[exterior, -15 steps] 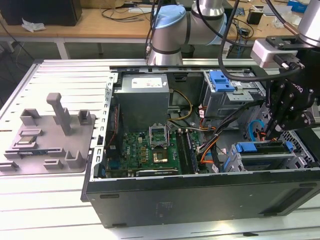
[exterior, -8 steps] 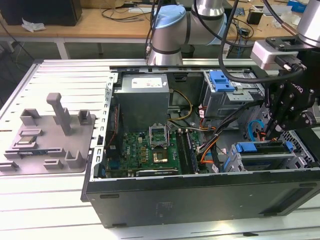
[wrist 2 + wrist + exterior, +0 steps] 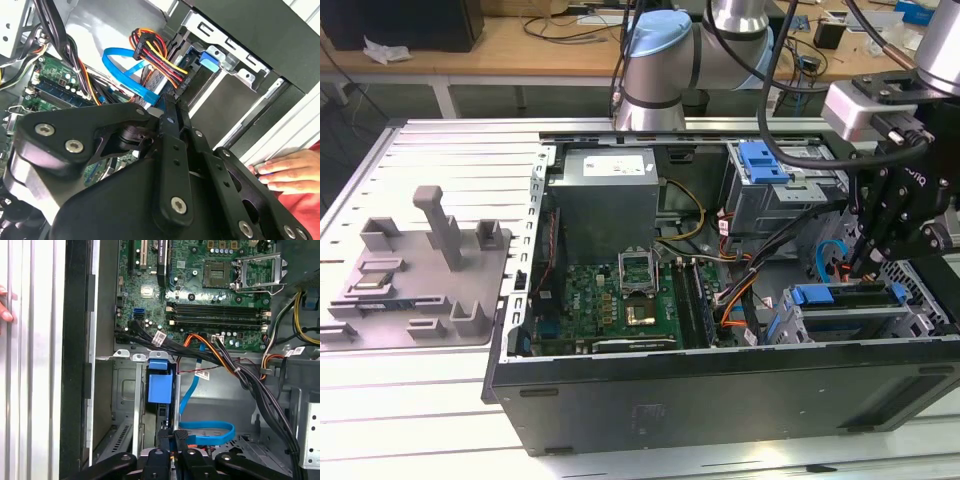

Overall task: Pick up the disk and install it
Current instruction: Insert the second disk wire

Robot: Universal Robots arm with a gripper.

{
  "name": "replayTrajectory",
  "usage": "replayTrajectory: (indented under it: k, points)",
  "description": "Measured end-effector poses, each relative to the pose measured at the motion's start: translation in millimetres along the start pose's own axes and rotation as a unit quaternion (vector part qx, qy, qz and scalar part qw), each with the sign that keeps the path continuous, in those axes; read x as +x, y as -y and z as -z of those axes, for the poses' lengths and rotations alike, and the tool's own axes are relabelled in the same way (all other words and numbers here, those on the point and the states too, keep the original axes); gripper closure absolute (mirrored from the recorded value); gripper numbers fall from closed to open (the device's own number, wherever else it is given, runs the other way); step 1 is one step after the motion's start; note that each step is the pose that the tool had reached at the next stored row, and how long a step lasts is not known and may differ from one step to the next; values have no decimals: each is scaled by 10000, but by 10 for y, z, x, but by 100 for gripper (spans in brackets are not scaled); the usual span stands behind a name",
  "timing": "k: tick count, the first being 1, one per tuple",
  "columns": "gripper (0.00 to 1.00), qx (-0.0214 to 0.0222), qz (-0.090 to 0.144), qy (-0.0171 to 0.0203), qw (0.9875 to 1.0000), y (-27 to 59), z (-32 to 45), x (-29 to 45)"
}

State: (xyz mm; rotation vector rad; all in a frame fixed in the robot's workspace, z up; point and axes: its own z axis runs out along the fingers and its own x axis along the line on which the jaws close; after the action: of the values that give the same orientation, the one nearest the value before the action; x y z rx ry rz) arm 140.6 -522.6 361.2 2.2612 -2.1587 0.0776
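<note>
A slatted metal table (image 3: 430,400) carries the work, with a wooden bench behind. Toward the exterior view's left lies a grey fixture plate (image 3: 415,280). In the middle sits an open computer case (image 3: 720,390), its green motherboard (image 3: 610,305) exposed. At the exterior view's right, the tool (image 3: 870,262) hangs narrow, fingers nearly together, just above the disk (image 3: 845,297), which stands on edge in the drive cage with its blue rail up. A person's hand (image 3: 282,172) rests on the table beside the case. Good practice: descend straight, clear of the blue cable (image 3: 207,432).

green motherboard (image 3: 620,300), blue cable (image 3: 207,432), black end effector (image 3: 868,262)
</note>
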Motion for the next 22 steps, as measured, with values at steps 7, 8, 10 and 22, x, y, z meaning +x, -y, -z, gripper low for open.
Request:
replayTrajectory:
  k: [7,8,10,22]
  points:
    - [84,26,-2,10,10000,-4,-12,7]
    - [84,26,-2,11,10000,-5,-13,8]
    - [84,27,-1,10,10000,-6,-14,11]
    - [84,30,-1,9,10000,-19,-21,24]
